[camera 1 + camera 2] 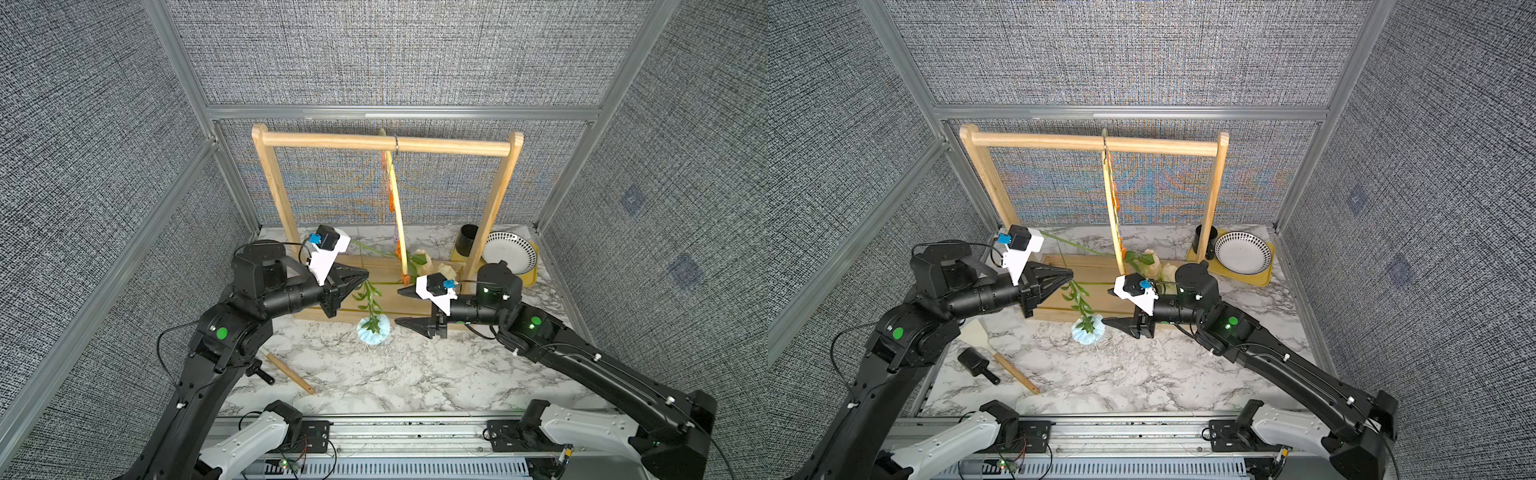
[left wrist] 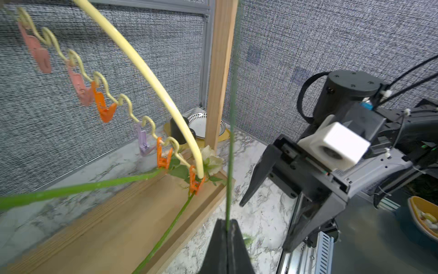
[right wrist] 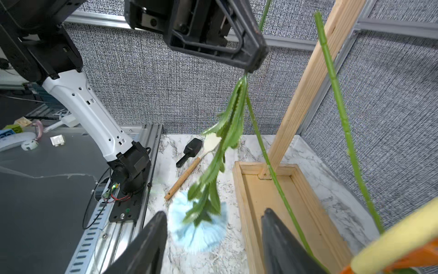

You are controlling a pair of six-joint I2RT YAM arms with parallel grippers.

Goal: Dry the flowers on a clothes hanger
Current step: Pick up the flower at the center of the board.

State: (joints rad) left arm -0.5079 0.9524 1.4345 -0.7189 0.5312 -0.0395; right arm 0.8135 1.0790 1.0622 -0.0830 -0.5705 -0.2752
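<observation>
The pale blue flower hangs head down; its bloom (image 1: pixel 373 329) (image 1: pixel 1087 331) (image 3: pixel 199 229) is well above the marble top. My left gripper (image 1: pixel 365 276) (image 1: pixel 1070 276) (image 2: pixel 227 227) is shut on its thin stem (image 2: pixel 231 142), above the leaves (image 3: pixel 220 151). My right gripper (image 1: pixel 399 306) (image 1: pixel 1106 306) (image 3: pixel 214 213) stands open beside the bloom, holding nothing. The clothes hanger (image 1: pixel 397 208) (image 1: pixel 1112 208) (image 2: pixel 151 71) hangs from the rack's bar. Two roses (image 1: pixel 422 255) (image 1: pixel 1152 257) (image 2: pixel 211 159) are held by their stems in orange clips (image 2: pixel 195 182) at its near end.
The light-wood rack (image 1: pixel 274 195) (image 1: pixel 984 174) has a box base (image 3: pixel 272 197) under the hanger. A black cup (image 1: pixel 467 239) and a dotted plate (image 1: pixel 507 251) sit on a yellow tray at the back right. A spatula (image 1: pixel 1000 353) and a black scoop (image 1: pixel 976 363) lie near the left arm.
</observation>
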